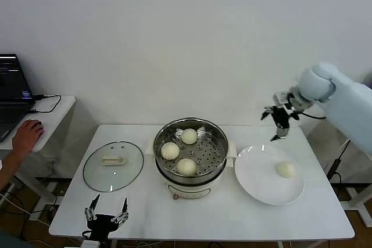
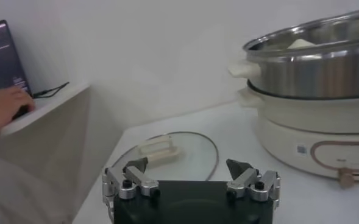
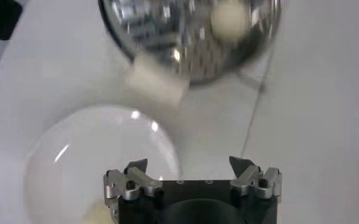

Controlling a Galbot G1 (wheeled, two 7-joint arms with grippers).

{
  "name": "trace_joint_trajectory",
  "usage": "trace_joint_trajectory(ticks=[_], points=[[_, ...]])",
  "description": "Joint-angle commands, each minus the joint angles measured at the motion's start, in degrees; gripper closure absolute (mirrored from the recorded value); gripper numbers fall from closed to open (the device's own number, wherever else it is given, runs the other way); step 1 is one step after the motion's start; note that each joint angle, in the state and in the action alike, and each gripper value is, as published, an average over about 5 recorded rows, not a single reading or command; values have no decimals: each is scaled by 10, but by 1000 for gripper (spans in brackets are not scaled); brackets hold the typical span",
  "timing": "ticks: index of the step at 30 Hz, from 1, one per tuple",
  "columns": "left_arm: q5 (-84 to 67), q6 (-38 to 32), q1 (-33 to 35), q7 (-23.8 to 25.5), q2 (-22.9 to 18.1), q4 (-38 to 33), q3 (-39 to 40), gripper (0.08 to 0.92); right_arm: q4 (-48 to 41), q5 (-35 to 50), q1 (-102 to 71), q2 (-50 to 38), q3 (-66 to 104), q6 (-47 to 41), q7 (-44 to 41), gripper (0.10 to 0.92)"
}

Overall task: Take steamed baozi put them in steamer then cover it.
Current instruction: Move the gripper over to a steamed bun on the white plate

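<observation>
Three steamed baozi (image 1: pixel 186 166) already sit in the steamer (image 1: pixel 216 137) at center frame, and the last bun (image 1: pixel 286 169) is alone on the white plate (image 1: pixel 256 184) at lower right. It looks soft, light and easy to dent, so I'd pinch it gently across its widest part. The right gripper (image 1: pixel 278 121) hangs above the plate's far edge, jaws wide and empty. The left gripper (image 1: pixel 106 214) waits at the bottom left, also spread wide, near the glass lid (image 1: pixel 93 172).

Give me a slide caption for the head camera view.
Three baozi sit in the steamer, one on the plate; right tool open above it.
</observation>
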Motion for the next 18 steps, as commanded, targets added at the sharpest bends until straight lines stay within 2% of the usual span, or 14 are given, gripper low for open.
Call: trace_joint_trajectory(ticks=[1,18], points=[[-2,0,9,-2,5,10,3,177,-26,-119,-184,-35,121,-39,8,203],[2,1,4,2,9,30,-3,177,-107,-145,-249,36,174,-8,33,203]])
